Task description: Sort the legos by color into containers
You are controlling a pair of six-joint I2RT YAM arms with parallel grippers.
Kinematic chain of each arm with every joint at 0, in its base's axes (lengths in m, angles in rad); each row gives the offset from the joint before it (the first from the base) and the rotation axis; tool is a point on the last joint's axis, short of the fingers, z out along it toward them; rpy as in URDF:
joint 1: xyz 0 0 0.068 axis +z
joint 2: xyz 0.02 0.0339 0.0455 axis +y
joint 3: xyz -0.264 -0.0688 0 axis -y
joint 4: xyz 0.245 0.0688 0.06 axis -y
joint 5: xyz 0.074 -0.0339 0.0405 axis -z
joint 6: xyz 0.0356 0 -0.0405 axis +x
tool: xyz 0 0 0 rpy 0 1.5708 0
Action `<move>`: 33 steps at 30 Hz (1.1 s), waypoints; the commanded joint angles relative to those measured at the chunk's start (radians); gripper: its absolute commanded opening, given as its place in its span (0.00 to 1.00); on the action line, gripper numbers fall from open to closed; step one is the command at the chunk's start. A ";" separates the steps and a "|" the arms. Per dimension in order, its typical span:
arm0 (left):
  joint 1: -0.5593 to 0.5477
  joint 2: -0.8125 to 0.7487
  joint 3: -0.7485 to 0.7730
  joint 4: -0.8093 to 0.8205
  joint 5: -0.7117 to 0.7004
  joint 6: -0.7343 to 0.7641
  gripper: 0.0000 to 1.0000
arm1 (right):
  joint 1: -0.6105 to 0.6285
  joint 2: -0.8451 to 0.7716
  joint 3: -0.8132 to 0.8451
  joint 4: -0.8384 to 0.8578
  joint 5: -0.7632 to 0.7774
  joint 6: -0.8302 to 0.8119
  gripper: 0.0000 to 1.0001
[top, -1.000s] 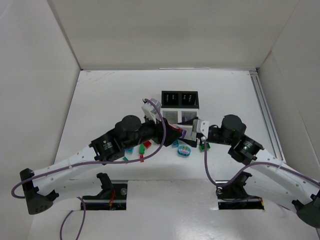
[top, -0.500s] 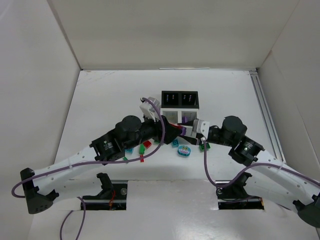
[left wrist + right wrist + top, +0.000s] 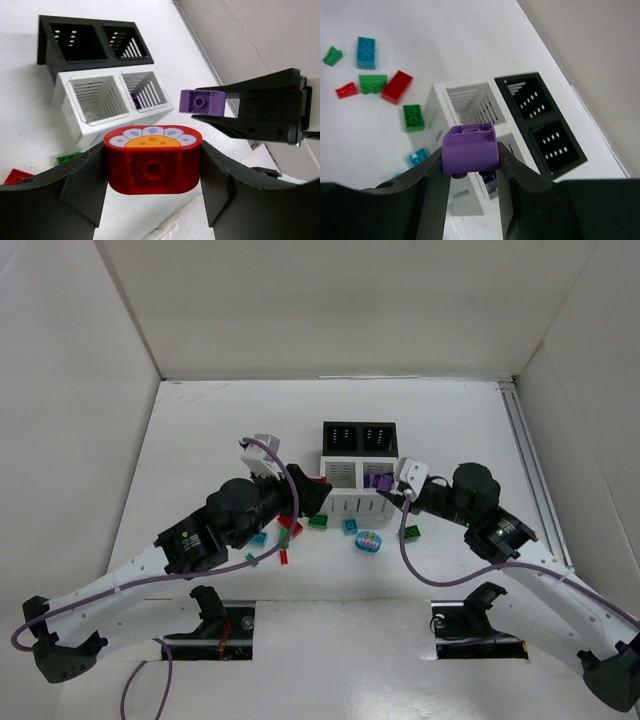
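white table (image 3: 200,440), white walls (image 3: 330,310) | left fingers (image 3: 60,190) clamp red oval (image 3: 152,165) | right fingers (image 3: 427,195) clamp purple brick (image 3: 470,148)

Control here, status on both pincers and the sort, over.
Left pincer shut on red oval piece. Right pincer shut on purple brick, beside white bins; one holds purple already. Pincers clear of each other.

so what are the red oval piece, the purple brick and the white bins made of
Red oval piece: likely hard moulded plastic, glossy, with highlights and a printed flower top. Purple brick: probably the same plastic, smooth, slight sheen. White bins: seemingly rigid plastic, matte, thin slotted walls.
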 commanded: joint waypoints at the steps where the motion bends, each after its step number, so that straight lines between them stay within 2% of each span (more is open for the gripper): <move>1: 0.002 -0.009 -0.002 -0.021 -0.092 0.018 0.37 | -0.077 0.025 0.007 -0.016 -0.063 -0.007 0.16; 4: 0.002 0.047 0.022 -0.012 -0.092 0.030 0.37 | -0.103 0.064 0.033 -0.026 -0.085 -0.020 0.21; 7: 0.057 0.127 0.046 -0.003 -0.063 0.039 0.37 | -0.103 0.150 0.077 -0.052 -0.027 -0.020 0.21; 10: 0.154 0.211 0.072 0.008 0.093 0.058 0.35 | -0.112 0.245 0.108 -0.065 -0.003 -0.020 0.23; 11: 0.220 0.228 0.082 0.020 0.139 0.073 0.33 | -0.112 0.263 0.125 -0.065 -0.003 -0.035 0.23; 13: 0.255 0.267 0.082 0.033 0.198 0.084 0.33 | -0.112 0.303 0.137 -0.065 0.022 -0.035 0.26; 17: 0.256 0.277 0.082 0.069 0.212 0.105 0.33 | -0.112 0.331 0.176 -0.065 0.125 -0.035 0.26; 20: 0.256 0.277 0.082 0.070 0.212 0.114 0.36 | -0.121 0.357 0.197 -0.065 0.110 -0.035 0.27; 28: 0.256 0.258 0.073 0.070 0.212 0.124 0.36 | -0.131 0.403 0.188 -0.101 0.121 -0.026 0.36; 33: 0.256 0.258 0.073 0.070 0.212 0.124 0.37 | -0.131 0.414 0.188 -0.123 0.130 -0.017 0.54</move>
